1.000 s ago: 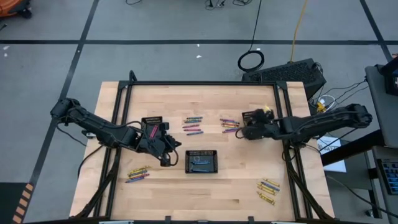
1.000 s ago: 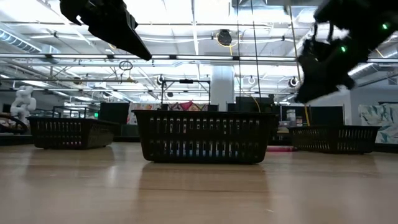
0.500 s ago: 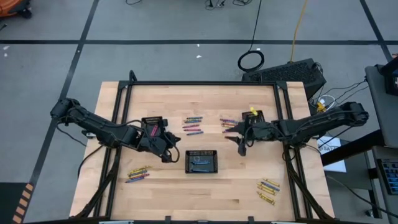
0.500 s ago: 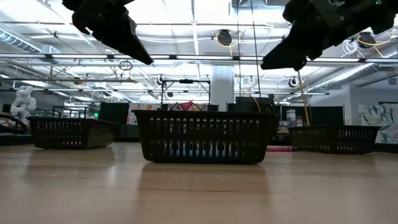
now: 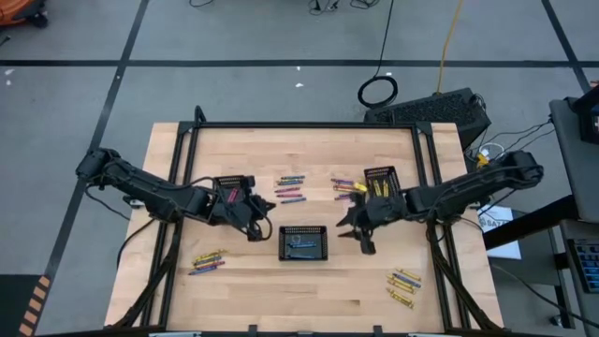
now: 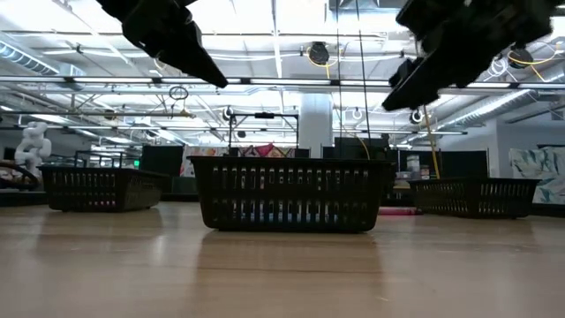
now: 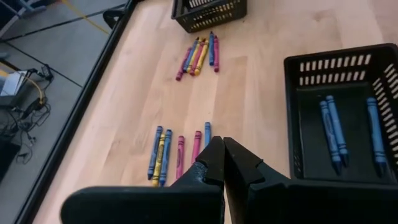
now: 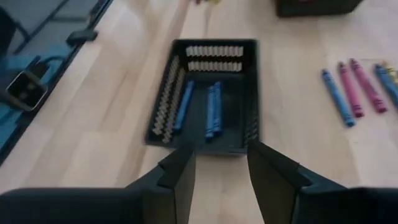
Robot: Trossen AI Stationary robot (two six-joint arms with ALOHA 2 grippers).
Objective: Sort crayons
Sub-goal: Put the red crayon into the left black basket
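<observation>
We're looking into a big open robotics lab or workshop: a grey taped floor (image 5: 234, 47) is running round the wooden table (image 5: 243, 300), cables (image 5: 378, 90) are trailing across it, and long ceiling lights (image 6: 265, 18) are glowing over distant equipment benches (image 6: 441, 163).

Closed left hand (image 7: 222, 152) above 6 crayons (image 7: 177, 154); 3 blue crayons (image 7: 348, 134) in black tray (image 7: 292, 112)

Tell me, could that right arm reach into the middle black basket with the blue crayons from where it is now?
Probably yes. The right gripper hangs open just beside the middle basket, whose top is uncovered, with the blue crayons lying loose inside. The left gripper, shut, hovers on the basket's other side, not blocking it.
</observation>
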